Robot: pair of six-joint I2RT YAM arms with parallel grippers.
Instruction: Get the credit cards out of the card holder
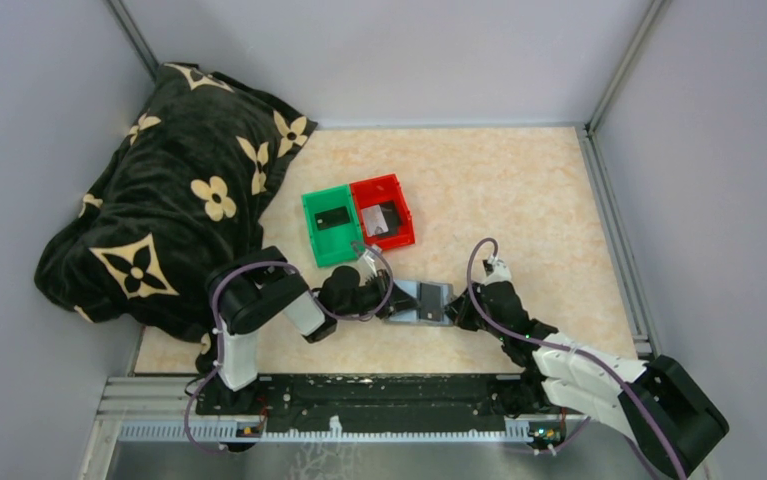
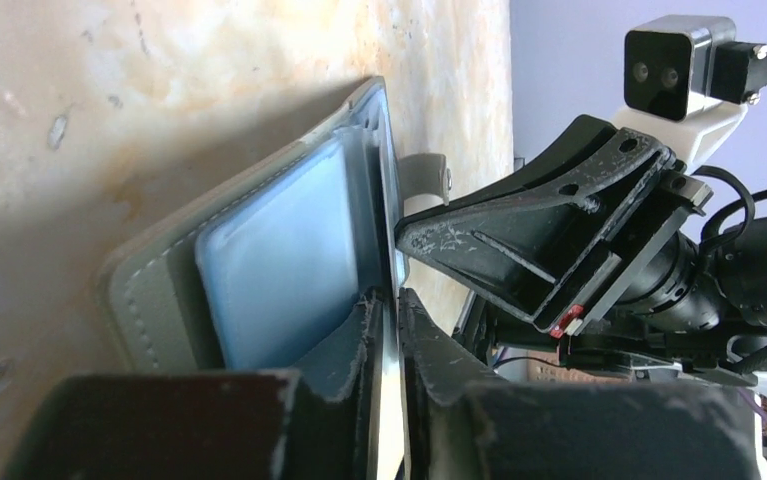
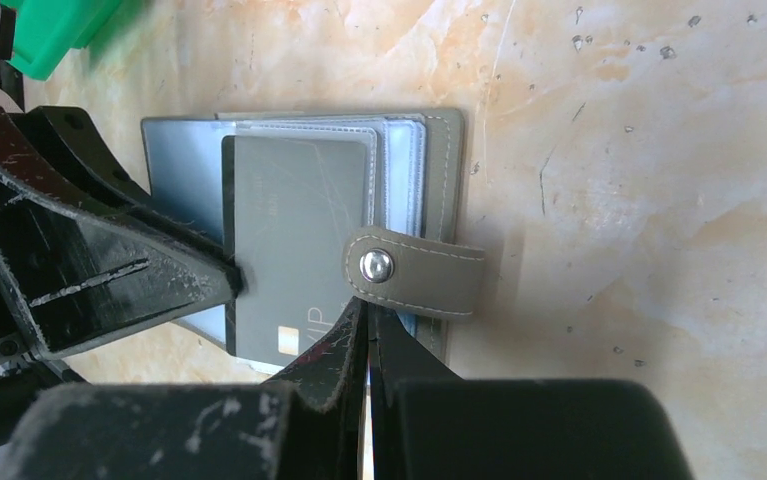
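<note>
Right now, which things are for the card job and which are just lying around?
For the job:
- card holder
- grey credit card sticking out of it
- left gripper, pinching that card
- right gripper, shut at the holder's edge
- green bin and red bin, likely where cards go

Just lying about:
- black flowered blanket

Black-white arms (image 1: pixel 259 298) — purple cables (image 1: pixel 470 275)
</note>
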